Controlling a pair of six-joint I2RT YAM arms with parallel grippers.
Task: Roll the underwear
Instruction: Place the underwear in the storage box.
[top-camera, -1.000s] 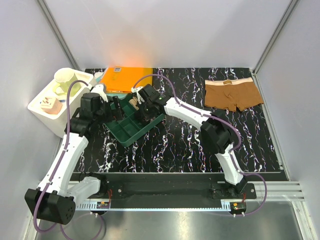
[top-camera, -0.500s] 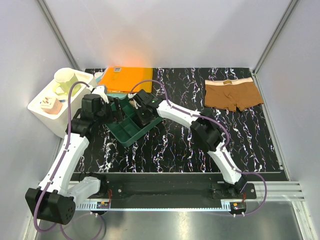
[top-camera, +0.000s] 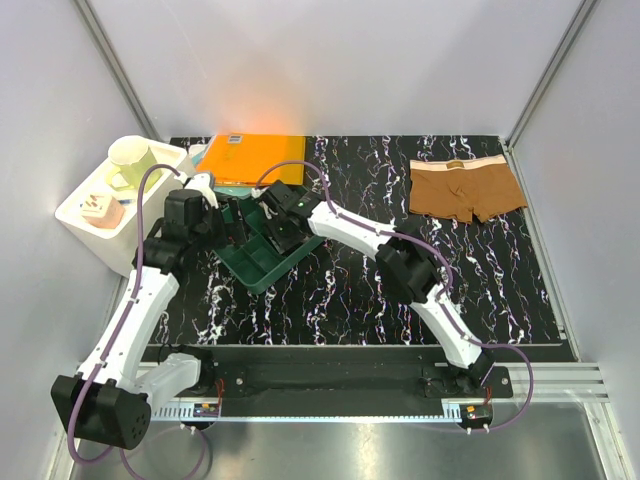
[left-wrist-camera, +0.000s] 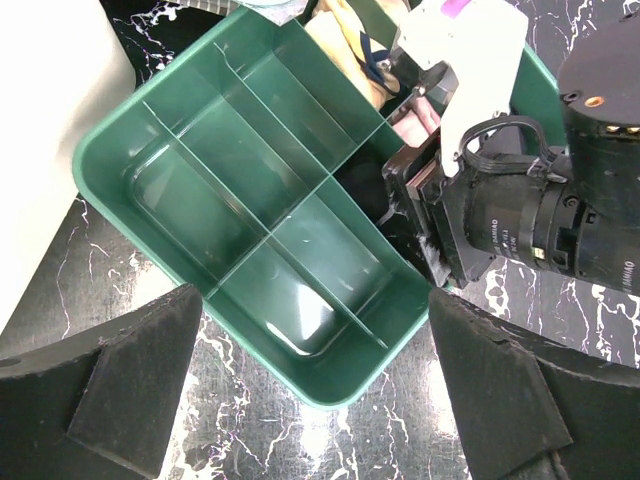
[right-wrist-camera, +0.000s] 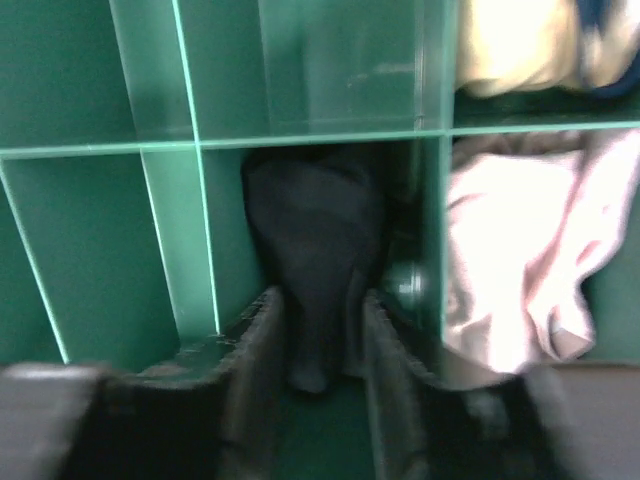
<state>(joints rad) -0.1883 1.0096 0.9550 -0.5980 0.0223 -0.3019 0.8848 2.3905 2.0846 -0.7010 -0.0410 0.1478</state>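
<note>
We find the right gripper (right-wrist-camera: 322, 315) inside a compartment of the green tray (left-wrist-camera: 110, 190). Its jaws stand partway apart astride the rolled black underwear (right-wrist-camera: 315, 230); whether they pinch it we cannot tell. The left gripper (left-wrist-camera: 315, 385) hangs wide, empty. The brown underwear (top-camera: 465, 190) lies flat, well off to the right gripper's right, waistband crosswise. The right arm is nearer.

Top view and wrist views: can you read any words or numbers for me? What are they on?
On the folder: a small label, too small to read.
On the brown underwear: a waistband mark, too small to read.
On the right arm: white letters cut off by the picture's edge, unreadable.
Right wrist view: no text at all.
</note>
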